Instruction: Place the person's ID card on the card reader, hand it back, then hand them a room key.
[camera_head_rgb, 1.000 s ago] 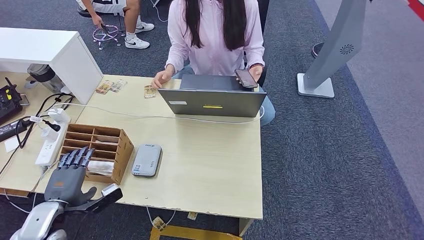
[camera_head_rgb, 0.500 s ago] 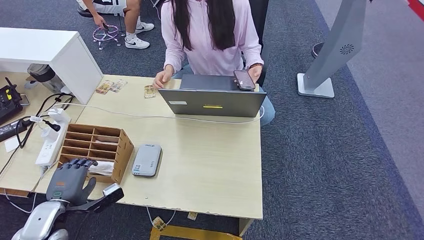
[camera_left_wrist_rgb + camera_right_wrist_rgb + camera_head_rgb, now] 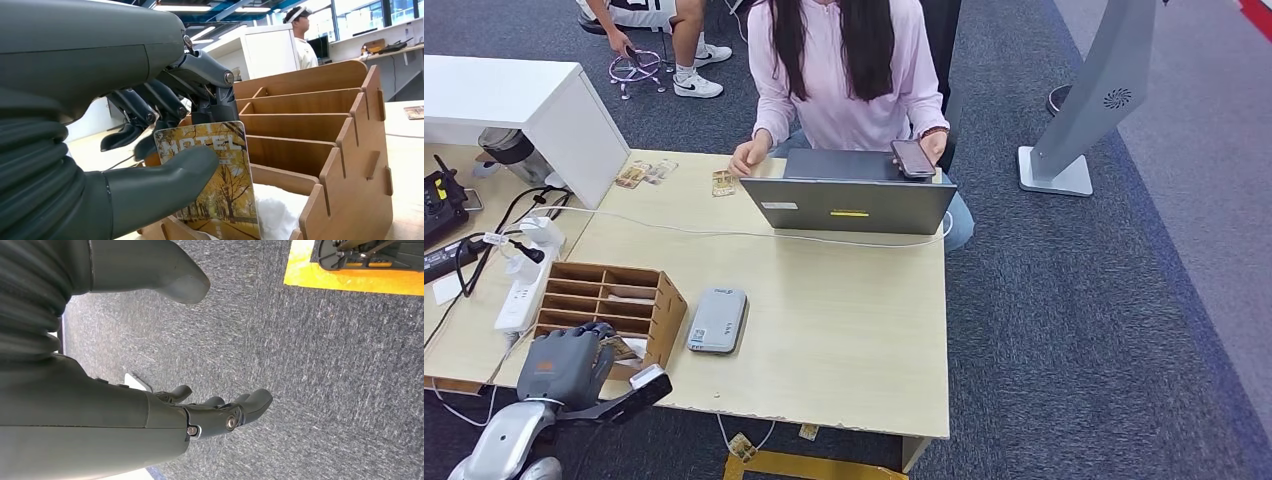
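Observation:
My left hand [image 3: 564, 362] sits at the front of the wooden card rack [image 3: 614, 305] near the table's front left edge. It pinches a hotel room key card [image 3: 215, 182] with a yellow tree picture between thumb [image 3: 165, 172] and fingers, just at the rack's lowest slot. The grey card reader [image 3: 718, 319] lies flat on the table right of the rack. A person in a pink top [image 3: 849, 70] sits behind a laptop [image 3: 849, 195], a phone [image 3: 914, 157] in one hand. My right hand [image 3: 200, 410] hangs over the carpet, fingers apart, holding nothing.
Several cards [image 3: 646, 173] lie on the table's far left, one more card [image 3: 723, 182] by the person's other hand. A white cable [image 3: 674, 232] crosses the table. A power strip [image 3: 522, 290] and a white cabinet [image 3: 534, 105] stand left of the rack.
My left hand's fingers, spread flat over the rack a second ago, have curled down and closed on the room key card. The person leaned slightly.

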### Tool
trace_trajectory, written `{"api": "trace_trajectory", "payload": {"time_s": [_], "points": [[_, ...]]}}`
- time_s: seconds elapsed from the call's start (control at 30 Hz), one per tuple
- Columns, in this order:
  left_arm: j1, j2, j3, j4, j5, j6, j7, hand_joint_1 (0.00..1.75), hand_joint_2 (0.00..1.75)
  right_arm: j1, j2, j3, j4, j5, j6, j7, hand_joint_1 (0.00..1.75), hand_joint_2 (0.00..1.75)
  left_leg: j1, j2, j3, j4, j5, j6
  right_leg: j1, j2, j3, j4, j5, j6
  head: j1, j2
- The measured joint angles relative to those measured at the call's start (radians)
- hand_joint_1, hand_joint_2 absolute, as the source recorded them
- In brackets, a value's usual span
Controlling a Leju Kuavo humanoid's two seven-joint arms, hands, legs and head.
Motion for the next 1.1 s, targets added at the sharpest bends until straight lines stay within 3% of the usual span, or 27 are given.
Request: {"api": "trace_trajectory", "payload": {"time_s": [0.37, 0.8, 0.9, 1.1], "points": [[0.009, 0.001, -0.013, -0.028, 0.021, 0.039, -0.023, 1.75, 1.75, 0.000, 0.000, 0.000, 0.000, -0.011, -0.004, -0.006, 0.00, 1.75, 0.000, 0.000, 0.000, 0.000, 0.000, 0.000, 0.000, 0.000, 0.000, 0.000, 0.000, 0.000, 0.000, 0.000], [0.131, 0.054, -0.065, -0.387, 0.057, 0.178, -0.107, 1.75, 1.75, 0.002, 0.000, -0.001, 0.000, -0.047, -0.013, -0.009, 0.00, 1.75, 0.000, 0.000, 0.000, 0.000, 0.000, 0.000, 0.000, -0.001, 0.000, 0.000, 0.000, 0.000, 0.000, 0.000], [0.075, 0.066, -0.067, -0.409, 0.080, 0.174, -0.117, 1.75, 1.75, 0.001, 0.000, -0.001, 0.000, -0.037, -0.008, -0.010, 0.00, 1.75, 0.000, -0.002, 0.000, 0.000, 0.001, 0.000, 0.000, -0.003, -0.001, 0.000, 0.000, 0.000, 0.000, 0.000], [-0.232, 0.070, -0.099, -0.247, 0.048, 0.092, -0.066, 1.75, 1.75, -0.012, 0.000, 0.010, 0.000, 0.001, 0.012, -0.012, 0.00, 1.75, 0.000, -0.009, -0.002, 0.000, 0.009, -0.001, 0.000, -0.010, 0.000, 0.000, 0.005, -0.002, 0.000, 0.000]]}}
